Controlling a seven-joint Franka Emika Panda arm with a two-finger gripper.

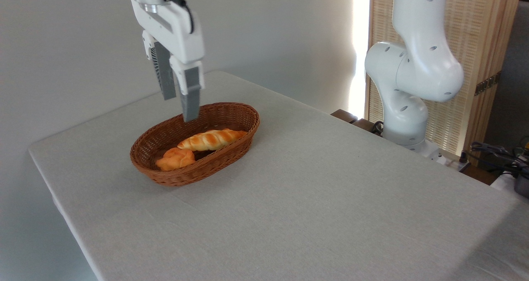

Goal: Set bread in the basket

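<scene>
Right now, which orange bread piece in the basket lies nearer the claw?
The long braided golden loaf; the small round knotted roll sits farther from it.

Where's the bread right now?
The bread lies inside the basket at the table's left, along its right half, beside the small roll. The open pincer hovers above, apart from it.

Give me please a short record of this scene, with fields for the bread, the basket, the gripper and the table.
braided loaf: lies inside the basket, along its length, nothing gripping it
round roll: also in the basket, beside the loaf's left end
wicker basket: oval, reddish-brown, stands upright on the table
gripper: open, empty, above the basket's back rim, fingers pointing down
table: covered with light grey cloth
task state: loaf appears placed
</scene>
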